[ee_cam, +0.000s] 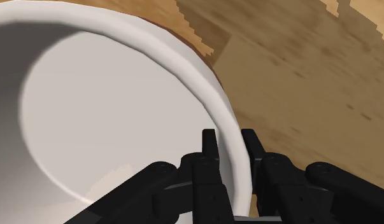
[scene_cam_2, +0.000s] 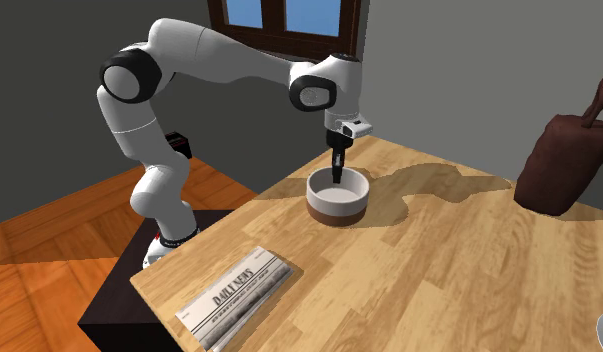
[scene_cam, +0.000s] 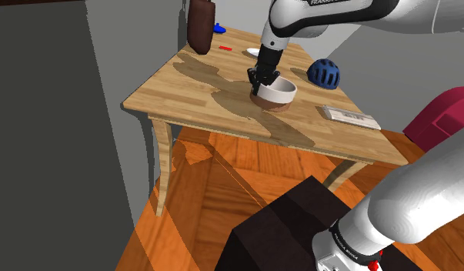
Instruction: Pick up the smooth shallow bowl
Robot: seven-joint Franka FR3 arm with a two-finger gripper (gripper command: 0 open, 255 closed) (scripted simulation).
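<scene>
The gripper (ee_cam: 228, 137) stood with its two black fingers (ee_cam: 209, 145) drawn in close on the rim of the white bowl (ee_cam: 120, 114). One finger was inside the wall and the other outside it, and the wall filled the gap between them, so they looked to be pinching it rather than merely straddling it. From the fingers the bowl's round basin spread away on the inner finger's side, and bare wood lay past the outer finger. In the shoulder view the gripper (scene_cam: 262, 77) came down almost straight onto the rim, and the bowl (scene_cam: 276, 95), white above a brown foot, appeared to sit flat on the wooden table (scene_cam: 191, 100). Since the bowl was round, no long axis mattered. What counted was that the wall ran between the fingers, so I judged a straight lift would carry it up, hanging off one side. Farther out from the fingers lay a blue helmet (scene_cam: 325, 74) and a folded newspaper (scene_cam_2: 234, 295), both well apart from the bowl.
</scene>
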